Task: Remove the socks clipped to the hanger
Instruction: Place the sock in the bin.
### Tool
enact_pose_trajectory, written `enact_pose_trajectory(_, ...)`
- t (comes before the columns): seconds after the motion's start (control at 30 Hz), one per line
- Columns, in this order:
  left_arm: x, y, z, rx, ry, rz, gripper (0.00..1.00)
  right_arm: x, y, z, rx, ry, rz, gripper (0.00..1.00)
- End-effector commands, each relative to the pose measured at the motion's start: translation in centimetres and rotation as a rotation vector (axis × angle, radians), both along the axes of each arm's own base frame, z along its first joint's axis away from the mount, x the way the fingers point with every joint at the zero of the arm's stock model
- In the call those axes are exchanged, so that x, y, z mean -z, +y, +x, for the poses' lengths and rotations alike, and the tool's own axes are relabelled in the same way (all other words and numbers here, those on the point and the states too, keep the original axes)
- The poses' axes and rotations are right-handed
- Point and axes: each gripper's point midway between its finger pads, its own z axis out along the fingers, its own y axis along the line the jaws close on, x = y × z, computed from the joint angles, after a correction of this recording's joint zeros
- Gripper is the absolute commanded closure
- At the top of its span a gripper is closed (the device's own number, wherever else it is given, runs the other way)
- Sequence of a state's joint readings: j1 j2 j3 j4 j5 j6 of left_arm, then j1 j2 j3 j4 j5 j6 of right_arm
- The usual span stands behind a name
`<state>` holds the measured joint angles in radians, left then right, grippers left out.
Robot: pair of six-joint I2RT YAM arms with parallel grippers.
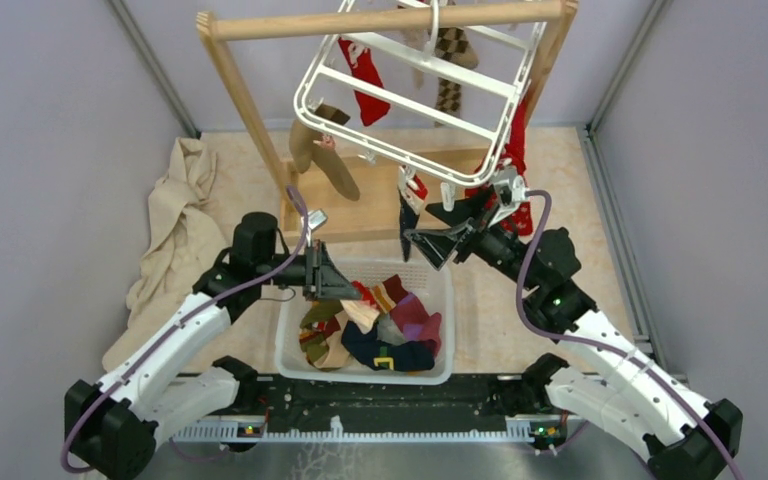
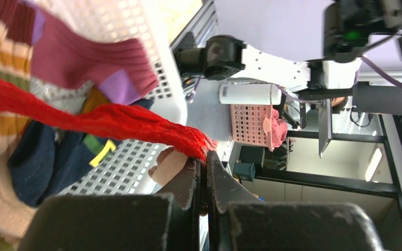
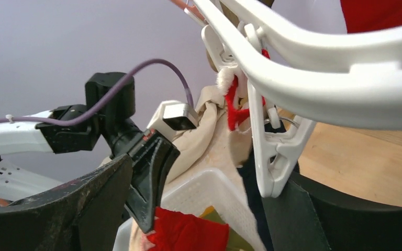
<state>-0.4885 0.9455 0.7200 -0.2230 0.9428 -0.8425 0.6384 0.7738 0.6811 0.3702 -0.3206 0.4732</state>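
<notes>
A wooden frame spans the top of the overhead view. From its bar the white hanger hangs tilted, its low edge toward the right. Several socks are clipped along it: a red one, a tan pair at the left, argyle near the hook and red-and-white ones on the right. A crumpled beige cloth lies on the tabletop at the left.

In the lower centre sits the white mesh basket, with a heap of loose socks in it. The left hand is pressed together, pinching the frayed end of a red sock that drapes across the heap. That one looks ready to be let go.

The right hand is spread wide just under the hanger's low edge. A white clip stands between its fingers, and a dark sock hangs from the next clip beyond it. I judge this to be the next sock to come off.

My worry is the right hand. If it shuts on the plastic clip rather than the fabric, a pull would drag the tilted hanger along. That could swing it hard or lift its hook off the bar. The two hands are also near each other over the basket and could knock together.
</notes>
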Motion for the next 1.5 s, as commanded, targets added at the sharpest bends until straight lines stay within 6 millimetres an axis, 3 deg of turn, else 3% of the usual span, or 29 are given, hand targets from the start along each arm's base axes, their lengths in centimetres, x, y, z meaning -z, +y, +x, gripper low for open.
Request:
enact_pose_trajectory(0.0,2.5,0.2,-0.1,-0.022,0.015,0.024,0.96,2.0,-0.4,-0.4,0.0,0.09,-0.013,0.13)
enact_pose_trajectory(0.2,5.4,0.4,0.4,-0.045,0.037,0.082,0.96,2.1,-0.2,-0.2,-0.004,0.111,-0.039,0.11)
enact_pose_trajectory(0.27,5.8,0.4,0.6,-0.048,0.044,0.094,0.94,2.0,-0.1,0.0,-0.001,0.116,-0.053,0.02)
enact_pose_trajectory(0.33,6.4,0.4,0.8,-0.051,0.047,0.106,0.92,1.9,-0.1,0.4,0.013,0.134,-0.079,0.01)
enact_pose_trajectory(0.4,6.8,0.4,0.9,-0.053,0.049,0.12,0.86,2.9,-0.3,1.2,0.052,0.201,-0.148,0.01)
enact_pose_trajectory(0.57,8.1,0.7,1.1,-0.065,0.056,0.156,0.71,2.7,-1.1,1.5,0.1,0.215,-0.187,0.01)
enact_pose_trajectory(0.67,9.3,1.1,1.2,-0.081,0.063,0.199,0.6,2.5,-1.6,1.2,0.113,0.215,-0.186,0.01)
enact_pose_trajectory(0.93,12.4,3.0,1.1,-0.13,0.078,0.364,0.43,2.2,-2.7,0.3,0.132,0.224,-0.181,0.01)
enact_pose_trajectory(1.0,12.8,3.6,1.1,-0.139,0.07,0.403,0.42,1.9,-2.9,0.0,0.134,0.223,-0.179,0.01)
enact_pose_trajectory(1.07,13.1,4.2,1.2,-0.157,0.062,0.452,0.31,1.8,-3.0,-0.2,0.132,0.229,-0.182,0.01)
enact_pose_trajectory(1.1,13.1,4.5,1.2,-0.168,0.053,0.469,0.06,1.8,-3.2,-0.4,0.132,0.235,-0.186,0.01)
enact_pose_trajectory(1.13,13.0,4.8,1.4,-0.181,0.044,0.485,0.02,1.9,-3.3,-0.6,0.131,0.24,-0.187,0.01)
enact_pose_trajectory(1.3,11.3,6.0,2.6,-0.27,-0.012,0.536,0.01,1.9,-4.0,-1.4,0.14,0.261,-0.176,0.01)
enact_pose_trajectory(1.47,7.0,6.2,4.0,-0.353,-0.105,0.493,0.01,1.3,-5.9,-1.8,0.216,0.277,-0.157,0.02)
